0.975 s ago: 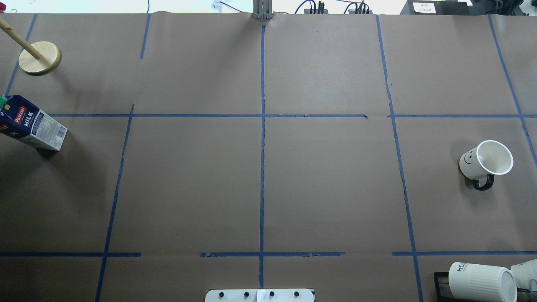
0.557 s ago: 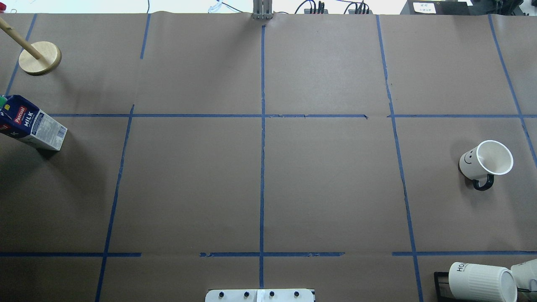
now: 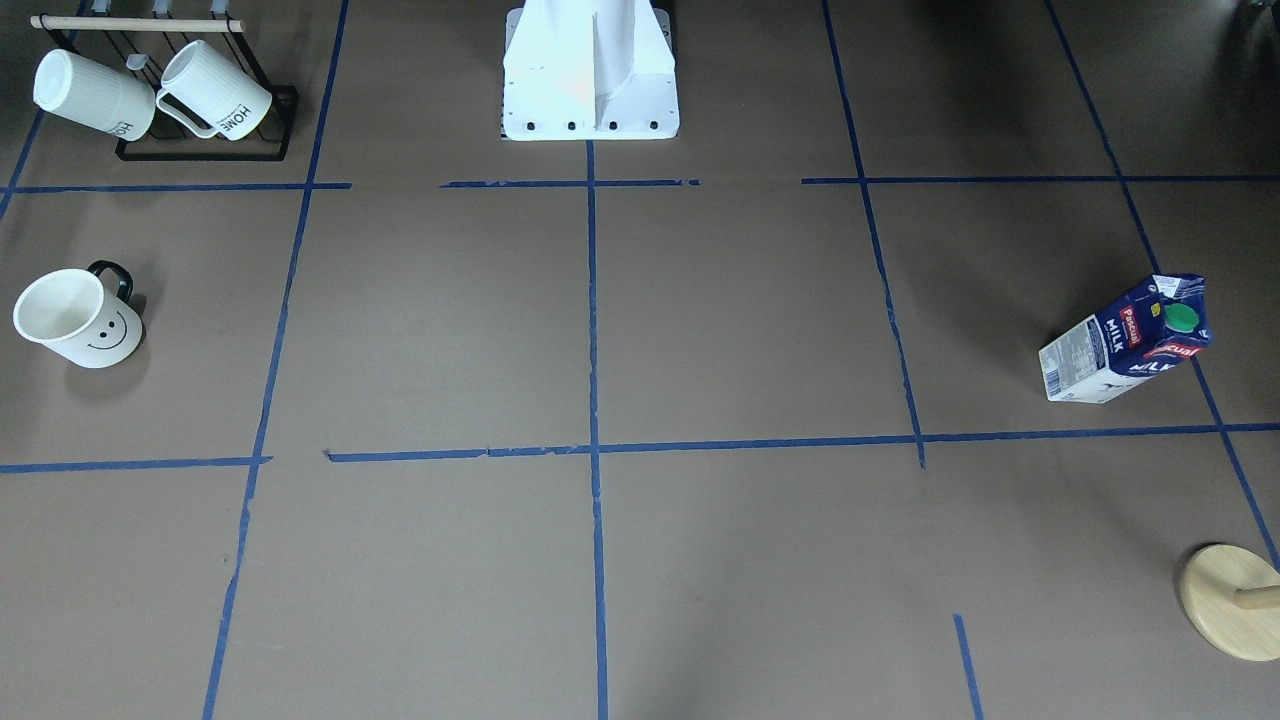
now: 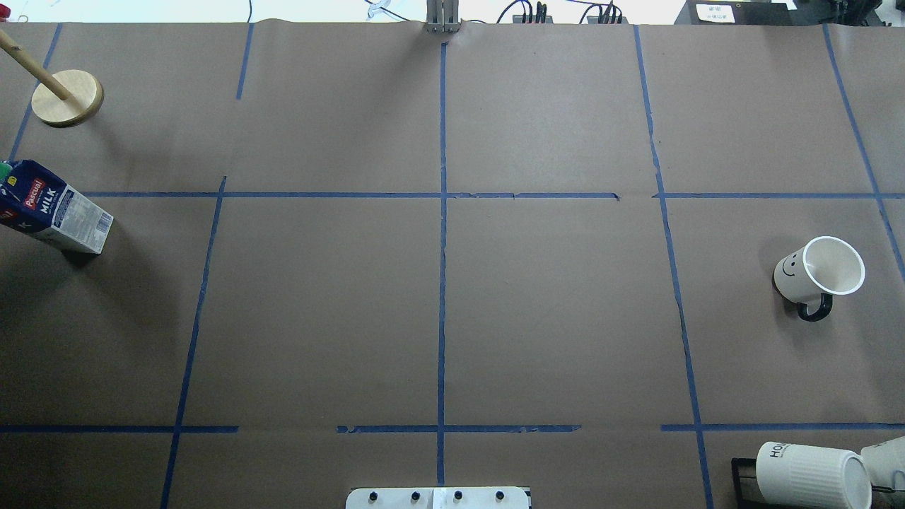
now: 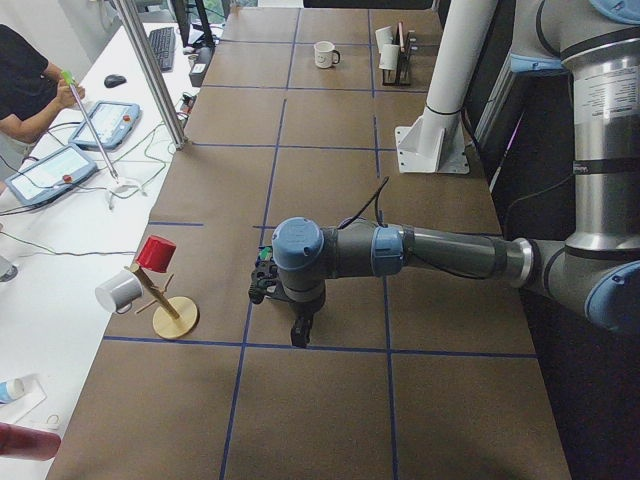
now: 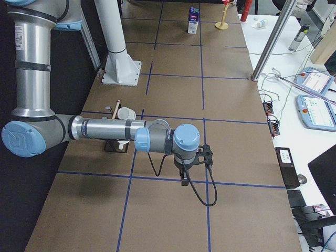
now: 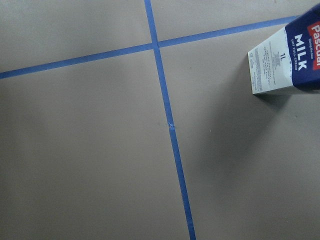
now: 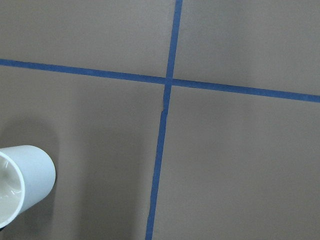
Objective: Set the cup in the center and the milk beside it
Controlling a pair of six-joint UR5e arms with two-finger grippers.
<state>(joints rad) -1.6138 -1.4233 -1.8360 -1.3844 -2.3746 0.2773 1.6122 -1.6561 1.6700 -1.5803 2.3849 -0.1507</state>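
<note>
The cup (image 4: pixel 813 272) is a white mug with a black handle and a smiley face. It stands upright at the right of the overhead view, and shows at the left in the front view (image 3: pixel 75 320) and at the lower left of the right wrist view (image 8: pixel 22 182). The milk (image 4: pixel 53 208) stands upright at the far left edge; it also shows in the front view (image 3: pixel 1125 345) and the left wrist view (image 7: pixel 287 57). The center (image 4: pixel 442 311) is bare paper crossed by blue tape. My left gripper (image 5: pixel 298 338) points down beside the milk. My right gripper (image 6: pixel 184 181) points down near the cup. I cannot tell whether either is open or shut.
Two ribbed "HOME" mugs hang on a black rack (image 4: pixel 813 474) at the near right corner. A wooden peg stand (image 4: pixel 67 95) is at the far left, holding a red and a white cup in the left side view (image 5: pixel 170 315). The robot base (image 3: pixel 590 70) sits at the near middle edge.
</note>
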